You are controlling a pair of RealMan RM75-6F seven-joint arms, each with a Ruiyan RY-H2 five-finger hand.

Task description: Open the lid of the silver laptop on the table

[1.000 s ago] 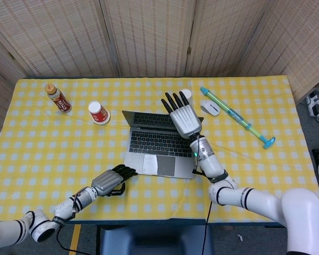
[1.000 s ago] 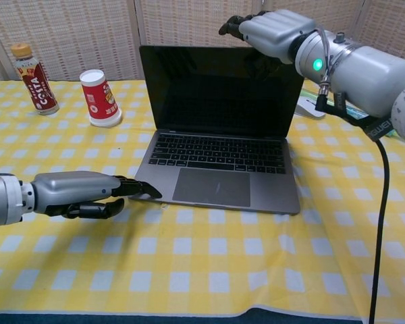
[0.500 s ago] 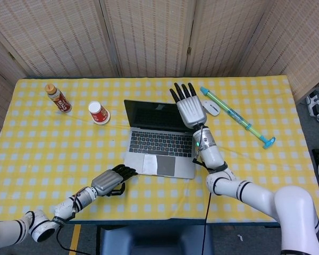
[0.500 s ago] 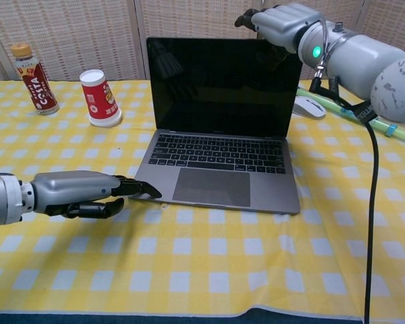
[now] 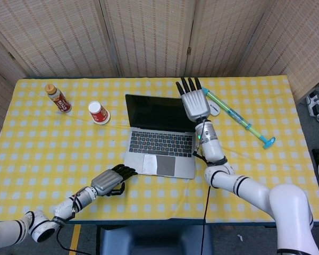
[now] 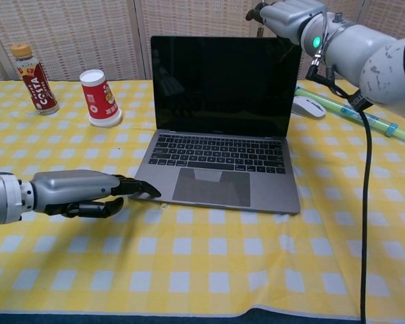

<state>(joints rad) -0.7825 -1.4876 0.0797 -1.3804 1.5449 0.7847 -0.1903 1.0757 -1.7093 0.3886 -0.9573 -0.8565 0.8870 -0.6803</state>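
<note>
Silver laptop point(image 6: 219, 162) sits near the middle of the table point(image 5: 53, 159), which is covered in a yellow-and-white checked cloth; its lid stands raised and roughly upright, the dark screen facing the near edge. The right hand point(image 5: 194, 102) is at the lid's top right corner, palm flat and fingers point(image 5: 187, 85) stretched out together toward the far side, gripping nothing; in the chest view the same hand point(image 6: 283, 13) reaches over the top edge of the screen. The left hand point(image 6: 74, 192) lies low on the table at the laptop's near left corner, its dark fingertips point(image 6: 138, 189) touching the edge of the base, fingers loosely curled and holding nothing. A bottle point(image 5: 58, 98) with a red label stands at the far left, and a red-and-white paper cup point(image 5: 99, 112) stands just right of it. A white mouse point(image 6: 309, 106) and a green-and-blue toy water squirter point(image 5: 236, 117) lie to the right of the laptop.
</note>
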